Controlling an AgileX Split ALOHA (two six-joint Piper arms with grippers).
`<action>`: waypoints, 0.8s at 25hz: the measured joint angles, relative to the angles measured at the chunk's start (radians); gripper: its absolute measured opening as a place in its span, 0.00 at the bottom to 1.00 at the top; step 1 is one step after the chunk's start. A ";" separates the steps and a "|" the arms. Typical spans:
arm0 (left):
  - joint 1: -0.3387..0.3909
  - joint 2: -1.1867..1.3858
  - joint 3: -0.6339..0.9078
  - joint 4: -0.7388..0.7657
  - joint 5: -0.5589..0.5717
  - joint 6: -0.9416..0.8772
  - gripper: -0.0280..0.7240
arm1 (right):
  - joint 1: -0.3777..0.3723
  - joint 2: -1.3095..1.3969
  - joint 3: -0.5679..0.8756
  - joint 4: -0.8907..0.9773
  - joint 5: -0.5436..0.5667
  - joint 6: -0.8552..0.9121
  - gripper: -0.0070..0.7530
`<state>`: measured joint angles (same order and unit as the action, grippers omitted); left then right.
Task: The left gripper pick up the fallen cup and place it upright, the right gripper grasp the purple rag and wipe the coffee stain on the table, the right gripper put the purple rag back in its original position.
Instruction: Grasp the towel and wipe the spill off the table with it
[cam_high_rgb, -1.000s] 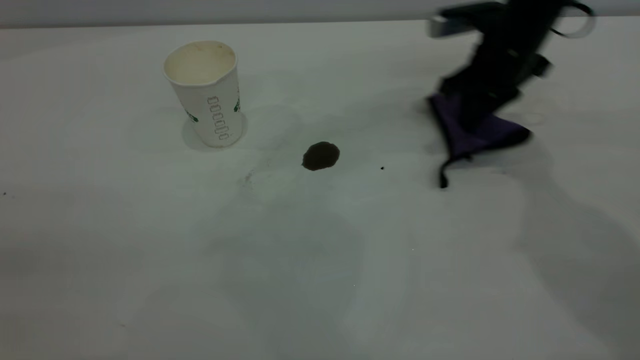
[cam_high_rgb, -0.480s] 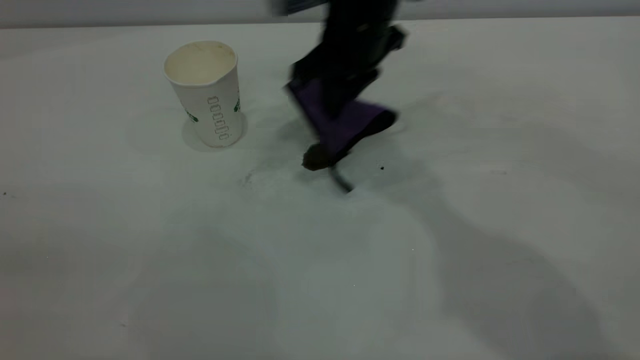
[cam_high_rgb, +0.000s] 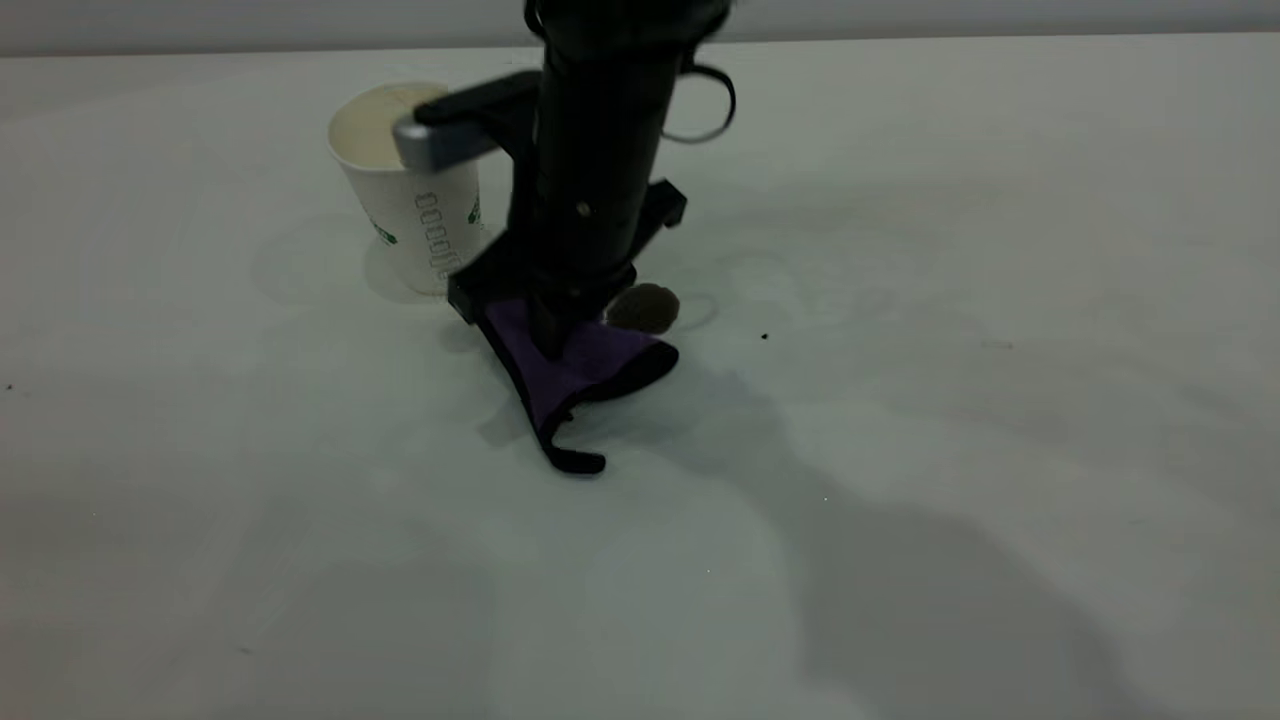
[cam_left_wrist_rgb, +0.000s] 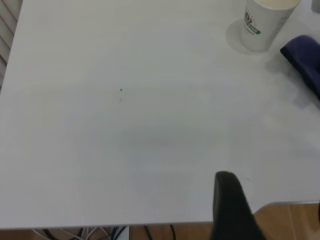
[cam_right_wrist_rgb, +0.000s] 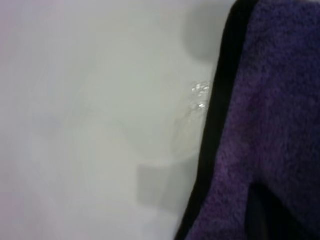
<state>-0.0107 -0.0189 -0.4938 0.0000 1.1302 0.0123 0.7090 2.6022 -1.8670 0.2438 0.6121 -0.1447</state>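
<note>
The cup (cam_high_rgb: 412, 215) stands upright at the back left of the table (cam_high_rgb: 900, 450); it also shows in the left wrist view (cam_left_wrist_rgb: 262, 22). My right gripper (cam_high_rgb: 548, 338) points straight down, shut on the purple rag (cam_high_rgb: 580, 372), which is pressed on the table just in front and left of the coffee stain (cam_high_rgb: 645, 307). The stain looks dark brown, with a faint wet ring beside it. The right wrist view shows the rag (cam_right_wrist_rgb: 280, 100) close up, with a wet smear on the table beside it. My left gripper (cam_left_wrist_rgb: 272, 212) is open and empty at the table's near edge, far from the cup.
A tiny black speck (cam_high_rgb: 765, 336) lies right of the stain. The right arm's grey bar (cam_high_rgb: 440, 140) hangs in front of the cup's rim. The rag's black loop (cam_high_rgb: 575, 462) trails toward the front. The purple rag's end (cam_left_wrist_rgb: 305, 62) lies near the cup.
My right gripper has swept left across the table with the rag, passed over the stain and come down front-left of it. The stain is paler. The cup has not moved.
</note>
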 joint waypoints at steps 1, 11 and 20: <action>0.000 0.000 0.000 0.000 0.000 0.000 0.67 | -0.001 0.011 0.000 -0.001 -0.018 0.000 0.10; 0.000 0.000 0.000 0.000 0.000 0.000 0.67 | -0.088 0.056 -0.010 0.002 -0.075 0.048 0.10; 0.000 0.000 0.000 0.000 0.000 0.000 0.67 | -0.366 0.048 -0.020 -0.118 0.091 0.178 0.10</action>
<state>-0.0107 -0.0189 -0.4938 0.0000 1.1302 0.0123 0.3427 2.6506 -1.8875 0.1254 0.7027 0.0338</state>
